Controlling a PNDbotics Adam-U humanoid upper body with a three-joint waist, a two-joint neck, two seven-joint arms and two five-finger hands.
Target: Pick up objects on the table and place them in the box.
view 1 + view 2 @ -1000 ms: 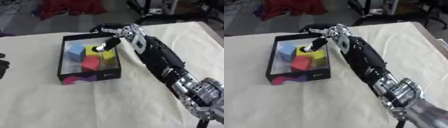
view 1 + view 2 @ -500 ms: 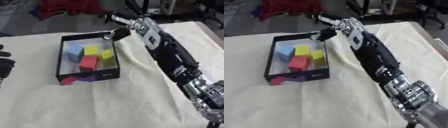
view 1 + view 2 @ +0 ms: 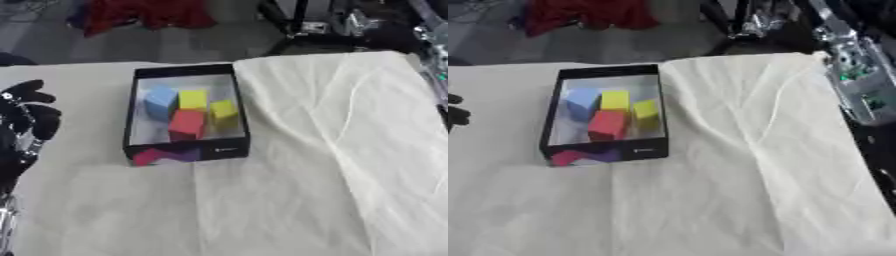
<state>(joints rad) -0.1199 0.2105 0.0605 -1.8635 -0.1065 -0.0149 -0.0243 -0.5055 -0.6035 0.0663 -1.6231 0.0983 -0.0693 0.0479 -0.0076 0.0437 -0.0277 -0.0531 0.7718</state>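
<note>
A black box [image 3: 187,151] stands on the cream cloth at centre left. Inside it lie a blue block [image 3: 160,101], a yellow block [image 3: 192,99], a second yellow block [image 3: 223,111] and a red block [image 3: 186,122]. My left hand [image 3: 26,117] shows at the left edge, well left of the box, fingers up and relaxed, holding nothing. Of my right arm [image 3: 855,75] only a silver and black stretch shows along the right edge. Its hand is partly in view at the top right.
The cream cloth [image 3: 737,185] covers the table, with creases running down its right half. Its far edge lies just behind the box. Beyond it are a red bundle [image 3: 144,12] on the floor and dark stands [image 3: 306,22].
My right arm has pulled back from over the box to the right edge, and its hand is still partly in view at the top right. The left hand shows further in at the left.
</note>
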